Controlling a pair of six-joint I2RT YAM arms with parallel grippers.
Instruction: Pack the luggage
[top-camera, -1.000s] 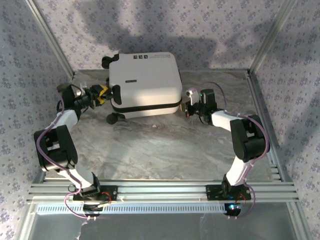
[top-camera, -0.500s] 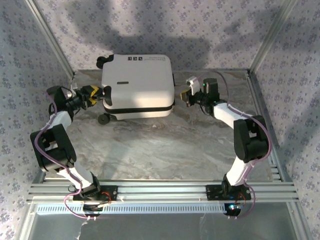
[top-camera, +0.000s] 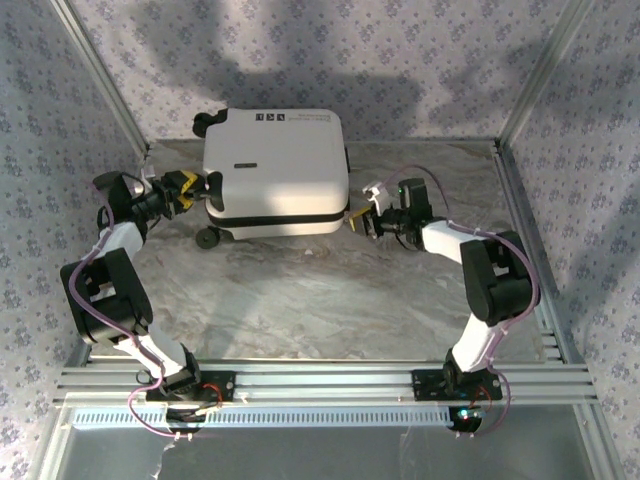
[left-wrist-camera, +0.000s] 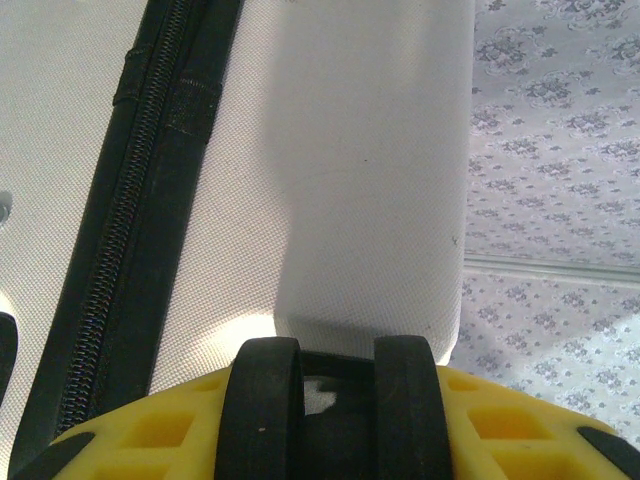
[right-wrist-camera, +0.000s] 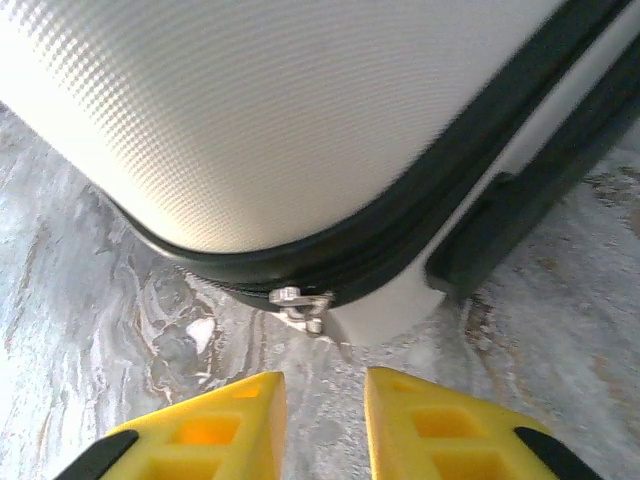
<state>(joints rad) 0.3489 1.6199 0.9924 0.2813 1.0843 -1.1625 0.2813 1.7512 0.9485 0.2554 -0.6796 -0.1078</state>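
Closed white luggage (top-camera: 275, 165) lies flat toward the back of the marble counter (top-camera: 300, 290).
The left gripper (top-camera: 198, 188) has its jaws clamped on a black fitting (left-wrist-camera: 330, 365) at the luggage's left end. The right gripper (top-camera: 356, 220) sits at the near right corner, jaws slightly parted and empty, just short of the zipper pull (right-wrist-camera: 300, 303).

Overhead view looks down; wrist views closely face luggage (top-camera: 277, 165).

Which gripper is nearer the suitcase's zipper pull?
Right. The right gripper sits just short of the zipper pull at the suitcase corner; the left gripper is at the opposite, wheel end.
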